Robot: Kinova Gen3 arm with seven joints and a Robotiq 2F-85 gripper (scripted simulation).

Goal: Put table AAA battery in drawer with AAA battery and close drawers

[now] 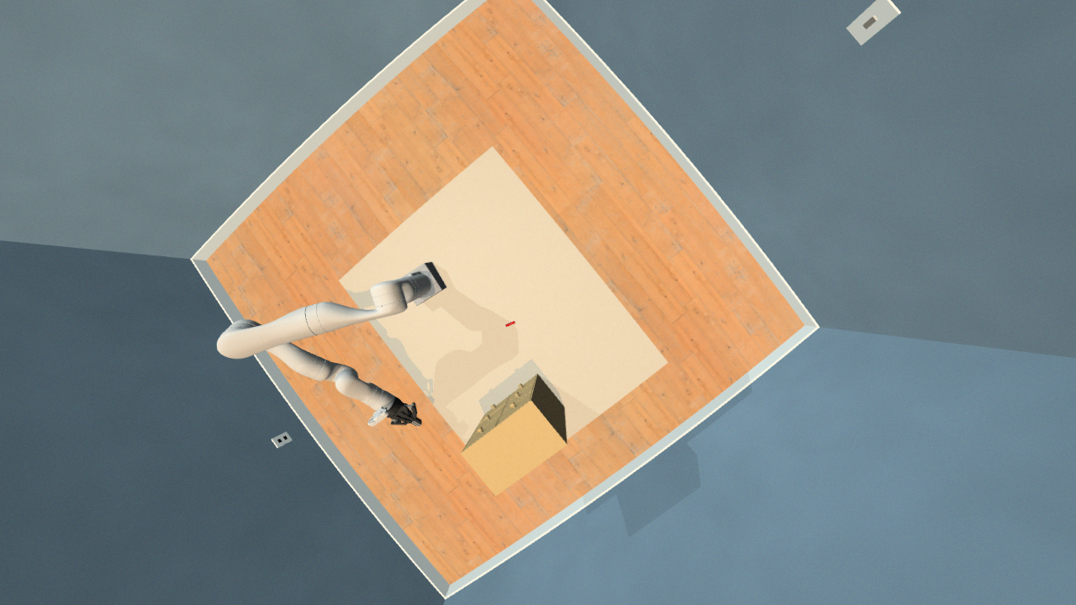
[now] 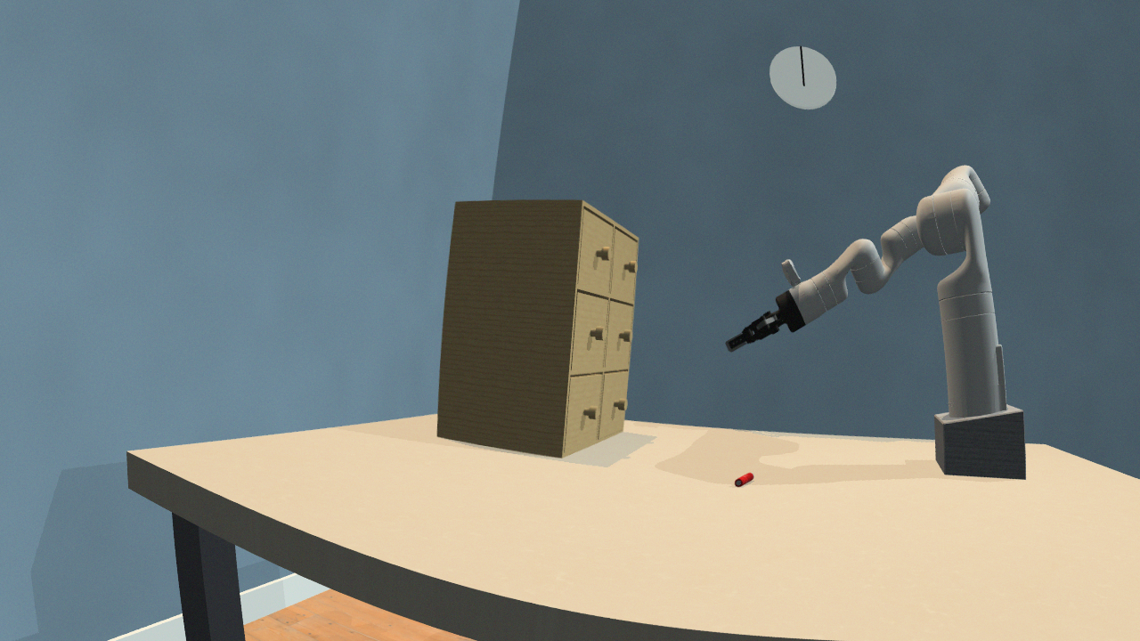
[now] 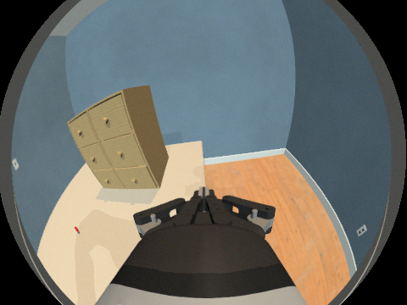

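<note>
The AAA battery [image 1: 509, 323] [image 2: 745, 480] [image 3: 76, 230] is red with a dark end and lies on its side on the table [image 1: 572, 278] [image 2: 382, 510] [image 3: 55, 246], out in front of the chest. The small wooden chest [image 1: 515, 451] [image 2: 506, 327] [image 3: 146, 135] stands upright at the table's edge. Its drawers, in two columns of three with round knobs, all look pushed in, so their contents are hidden. My gripper [image 1: 418, 423] [image 2: 730, 345] [image 3: 204, 192] is shut and empty. It hangs in the air beyond the table's side edge, off to one side of the chest's front, far from the battery.
The arm's base [image 1: 434, 276] [image 2: 980, 443] stands on the table, across from the chest. The arm bends out over the wooden floor [image 1: 406, 481] [image 3: 254, 191] beside the table. Room walls stand beyond. A shadow of the arm falls near the battery.
</note>
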